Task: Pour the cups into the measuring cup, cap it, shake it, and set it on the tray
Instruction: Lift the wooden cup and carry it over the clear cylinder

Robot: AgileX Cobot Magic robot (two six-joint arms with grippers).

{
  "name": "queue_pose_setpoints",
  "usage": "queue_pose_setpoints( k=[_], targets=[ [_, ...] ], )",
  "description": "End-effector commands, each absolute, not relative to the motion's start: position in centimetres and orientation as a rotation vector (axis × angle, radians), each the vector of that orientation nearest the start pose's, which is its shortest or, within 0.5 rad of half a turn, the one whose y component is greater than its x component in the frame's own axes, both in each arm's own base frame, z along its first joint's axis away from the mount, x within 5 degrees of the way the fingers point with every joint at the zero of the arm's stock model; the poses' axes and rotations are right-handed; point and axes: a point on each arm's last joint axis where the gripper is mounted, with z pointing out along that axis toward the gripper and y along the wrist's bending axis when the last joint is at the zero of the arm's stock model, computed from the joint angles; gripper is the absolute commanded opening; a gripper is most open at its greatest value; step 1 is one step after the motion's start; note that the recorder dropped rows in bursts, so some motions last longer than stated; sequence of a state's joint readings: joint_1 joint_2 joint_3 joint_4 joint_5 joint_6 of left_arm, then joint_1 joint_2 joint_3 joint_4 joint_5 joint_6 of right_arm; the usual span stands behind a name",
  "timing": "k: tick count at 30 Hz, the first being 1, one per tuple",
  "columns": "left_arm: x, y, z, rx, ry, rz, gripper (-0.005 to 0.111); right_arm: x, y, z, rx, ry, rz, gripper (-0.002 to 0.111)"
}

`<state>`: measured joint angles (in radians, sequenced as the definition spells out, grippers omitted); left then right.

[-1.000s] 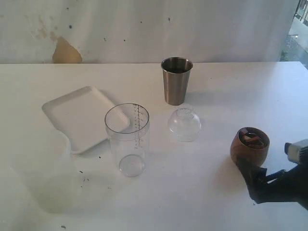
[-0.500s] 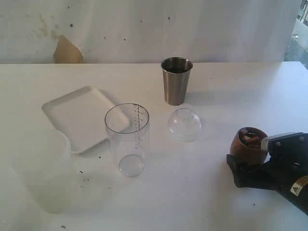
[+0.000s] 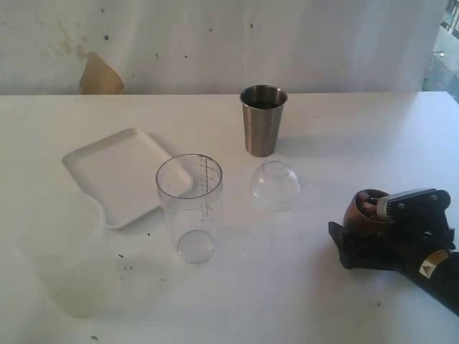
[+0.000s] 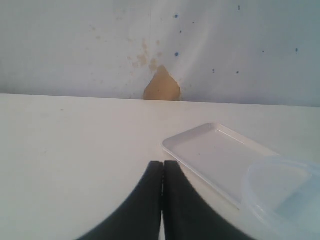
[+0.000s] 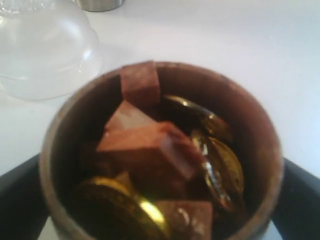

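- Right gripper [image 3: 369,229] is around the wooden cup [image 3: 358,213] near the right edge.
- Left gripper [image 4: 162,163]: jaws closed together, holding nothing.
- Measuring cup [image 3: 190,208] mid-worktop, tray [image 3: 118,172] toward the left edge, tumbler [image 3: 263,120] toward the back edge.

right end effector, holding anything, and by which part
Right end effector fingers flank the wooden cup at its lower sides; a firm grip cannot be told.
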<state>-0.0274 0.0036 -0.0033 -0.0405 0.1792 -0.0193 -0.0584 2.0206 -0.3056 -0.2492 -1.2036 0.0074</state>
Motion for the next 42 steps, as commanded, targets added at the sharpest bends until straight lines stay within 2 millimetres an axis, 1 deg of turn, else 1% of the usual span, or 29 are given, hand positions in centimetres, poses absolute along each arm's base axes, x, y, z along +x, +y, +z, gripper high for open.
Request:
queue_pose_setpoints(
  k=[1, 5, 15, 17, 18, 19, 20, 22, 23, 25, 26, 29, 32, 34, 36, 38, 41, 42],
  targets=[
    [5.6, -0.2, 19.8, -0.029, 1.656, -0.075, 0.001, 25.5, 0.7, 7.4, -0.193, 1.948, 0.143, 0.104],
    [5.6, -0.2, 19.8, -0.029, 1.656, -0.075, 0.001, 25.9, 0.7, 7.5, -0.194, 1.935, 0.141, 0.104],
    [5.6, -0.2, 19.8, -0.029, 1.656, -0.075, 0.001, 25.9, 0.7, 7.5, -0.194, 1.935, 0.141, 0.104],
    [5.6, -0.2, 19.8, -0.029, 1.656, -0.075, 0.001, 25.9, 0.7, 7.5, -0.194, 1.935, 0.141, 0.101],
    [5.6, -0.2, 19.8, -0.029, 1.656, -0.075, 0.001, 25.9, 0.7, 7.5, -0.194, 1.935, 0.141, 0.096],
    [5.6, -0.2, 19.8, -0.029, 1.656, -0.075, 0.001, 25.9, 0.7, 7.5, -0.194, 1.935, 0.141, 0.088],
    [5.6, -0.2, 19.8, -0.029, 1.656, -0.075, 0.001, 25.9, 0.7, 7.5, -0.194, 1.935, 0.141, 0.076],
    [5.6, -0.2, 19.8, -0.029, 1.656, -0.075, 0.001, 25.8, 0.9, 7.5, -0.223, 1.936, 0.160, 0.048],
    [5.6, -0.2, 19.8, -0.029, 1.656, -0.075, 0.001, 25.7, 1.2, 7.5, -0.258, 1.940, 0.181, 0.027],
    [5.6, -0.2, 19.8, -0.029, 1.656, -0.075, 0.001, 25.5, 1.7, 7.6, -0.319, 1.933, 0.222, 0.000],
    [5.6, -0.2, 19.8, -0.029, 1.656, -0.075, 0.001, 25.4, 2.0, 7.8, -0.346, 1.921, 0.254, 0.001],
    [5.6, -0.2, 19.8, -0.029, 1.656, -0.075, 0.001, 25.5, 2.3, 8.8, -0.379, 1.883, 0.275, 0.000],
    [5.6, -0.2, 19.8, -0.029, 1.656, -0.075, 0.001, 25.5, 2.5, 10.3, -0.350, 1.837, 0.318, 0.000],
    [5.6, -0.2, 19.8, -0.029, 1.656, -0.075, 0.001, 25.4, 2.9, 11.5, -0.386, 1.796, 0.352, 0.000],
    [5.6, -0.2, 19.8, -0.029, 1.656, -0.075, 0.001, 25.1, 3.5, 13.2, -0.419, 1.739, 0.422, 0.000],
    [5.6, -0.2, 19.8, -0.029, 1.656, -0.075, 0.001, 25.0, 3.9, 15.1, -0.404, 1.692, 0.522, 0.000],
    [5.6, -0.2, 19.8, -0.029, 1.656, -0.075, 0.001, 25.4, 4.7, 18.1, -0.400, 1.674, 0.649, 0.000],
    [5.6, -0.2, 19.8, -0.029, 1.656, -0.075, 0.001, 25.6, 5.0, 19.1, -0.418, 1.679, 0.653, 0.000]
  ],
)
